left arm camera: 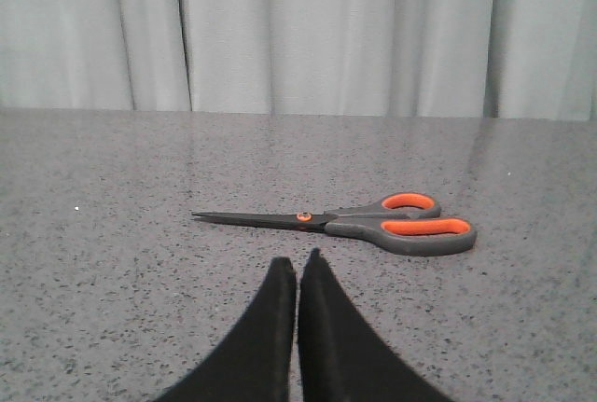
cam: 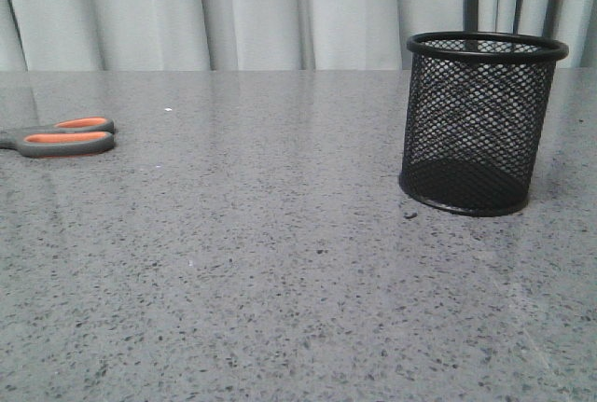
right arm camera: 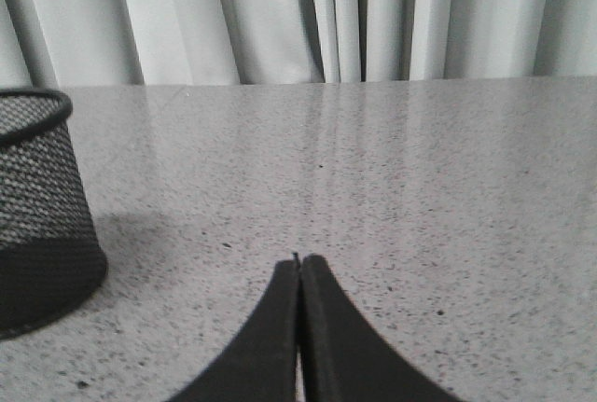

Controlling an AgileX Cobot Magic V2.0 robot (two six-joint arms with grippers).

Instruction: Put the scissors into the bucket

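The scissors (cam: 65, 137) lie flat at the table's left edge in the front view; only the grey handles with orange lining show there. In the left wrist view the whole scissors (left arm camera: 373, 225) lie closed on the table, the blades pointing away from the handles. My left gripper (left arm camera: 298, 267) is shut and empty, a short way in front of the scissors. The black wire-mesh bucket (cam: 482, 122) stands upright on the right of the table. It also shows in the right wrist view (right arm camera: 37, 206). My right gripper (right arm camera: 300, 264) is shut and empty beside it. Neither gripper shows in the front view.
The grey speckled table (cam: 280, 253) stretches across the view. Pale curtains (cam: 280, 10) hang behind its far edge.
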